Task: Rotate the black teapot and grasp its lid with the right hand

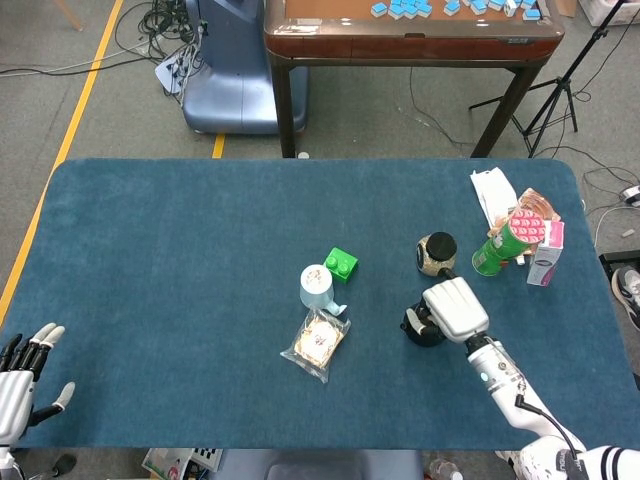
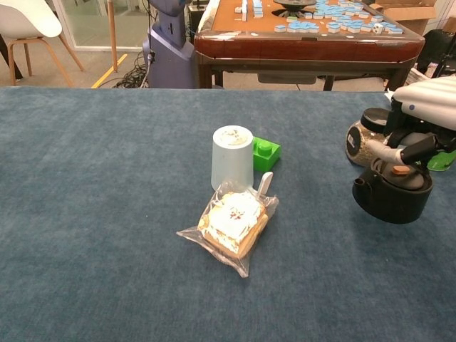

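The black teapot (image 1: 417,326) (image 2: 390,196) stands right of centre on the blue table, its short spout pointing to the left in the chest view. Its lid has a small brown knob (image 2: 400,169). My right hand (image 1: 456,308) (image 2: 412,117) hovers over the pot. Its thumb and fingers (image 2: 385,153) curve down on either side of the knob, just above the lid and holding nothing. From the head view the hand hides most of the lid. My left hand (image 1: 20,375) lies with fingers apart at the table's near left corner, holding nothing.
A glass jar with a black lid (image 1: 436,252) (image 2: 365,141) stands just behind the teapot. A green can (image 1: 503,242) and a pink carton (image 1: 546,262) are further right. A pale blue cup (image 2: 232,157), a green brick (image 2: 265,153) and a bagged snack (image 2: 231,222) lie to the left.
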{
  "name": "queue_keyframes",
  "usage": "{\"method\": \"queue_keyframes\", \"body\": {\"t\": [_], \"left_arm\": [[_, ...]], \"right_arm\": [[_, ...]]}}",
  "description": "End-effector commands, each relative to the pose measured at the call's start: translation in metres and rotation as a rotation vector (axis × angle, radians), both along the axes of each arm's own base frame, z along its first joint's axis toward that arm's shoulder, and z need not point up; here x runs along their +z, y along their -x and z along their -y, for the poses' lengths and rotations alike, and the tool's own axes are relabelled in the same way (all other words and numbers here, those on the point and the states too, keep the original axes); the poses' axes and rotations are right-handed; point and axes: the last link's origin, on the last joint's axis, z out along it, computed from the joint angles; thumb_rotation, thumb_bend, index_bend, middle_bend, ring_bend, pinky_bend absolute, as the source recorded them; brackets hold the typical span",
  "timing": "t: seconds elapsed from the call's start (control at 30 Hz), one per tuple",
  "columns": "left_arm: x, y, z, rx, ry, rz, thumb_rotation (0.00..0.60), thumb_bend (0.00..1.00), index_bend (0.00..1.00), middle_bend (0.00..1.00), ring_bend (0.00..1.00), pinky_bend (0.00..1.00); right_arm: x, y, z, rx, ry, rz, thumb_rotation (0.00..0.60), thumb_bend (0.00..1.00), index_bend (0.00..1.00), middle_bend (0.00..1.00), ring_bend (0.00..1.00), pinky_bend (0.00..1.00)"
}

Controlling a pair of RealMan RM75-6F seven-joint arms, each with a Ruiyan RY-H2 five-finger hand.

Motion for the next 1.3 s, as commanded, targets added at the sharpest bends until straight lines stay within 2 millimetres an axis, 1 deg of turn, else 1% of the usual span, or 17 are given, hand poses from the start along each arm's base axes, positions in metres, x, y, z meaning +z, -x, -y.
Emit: {"method": "queue_keyframes", "body": {"t": [0.03,0.17,0.33,0.5,0.77,0.93,1.3], "left_arm": [[-0.0004,0.0004,0.0000,0.001,0.001,0.000,0.600,0.29,0.11,0.07,0.10,0.01],[-0.0009,0.0011,-0.0001,0.002,0.003,0.002,0.600,0.29,0.11,0.08,0.10,0.01],[-0.0009,0.0022,0.0001,0.005,0.003,0.003,0.600,0.29,0.11,0.08,0.10,0.01],[-0.0015,0.0029,0.0002,0.006,0.004,0.003,0.600,0.29,0.11,0.08,0.10,0.01],[-0.0029,0.0038,0.0000,0.010,0.009,0.003,0.600,0.29,0.11,0.07,0.10,0.01],[-0.0020,0.0044,0.0000,0.011,0.005,0.003,0.600,0.29,0.11,0.07,0.10,0.01],[-0.0028,0.0051,0.0000,0.014,0.009,0.005,0.600,0.29,0.11,0.08,0.10,0.01]], "right_arm": [[-0.0008,-0.0002,0.0001,-0.001,-0.002,-0.003,0.395,0.52,1.00,1.00,0.86,0.28],[-0.0022,0.0003,0.0003,-0.005,-0.006,-0.010,0.402,0.54,1.00,1.00,0.86,0.32],[-0.0034,0.0001,0.0006,-0.010,-0.010,-0.015,0.414,0.54,1.00,1.00,0.86,0.36],[-0.0054,0.0007,0.0005,-0.015,-0.018,-0.023,0.431,0.58,1.00,1.00,0.86,0.37],[-0.0071,0.0008,0.0007,-0.023,-0.030,-0.037,0.489,0.58,1.00,1.00,0.87,0.38],[-0.0086,-0.0004,0.0009,-0.021,-0.034,-0.037,0.498,0.58,1.00,1.00,0.87,0.40],[-0.0087,-0.0002,0.0008,-0.021,-0.032,-0.034,0.499,0.58,1.00,1.00,0.87,0.40]]}}
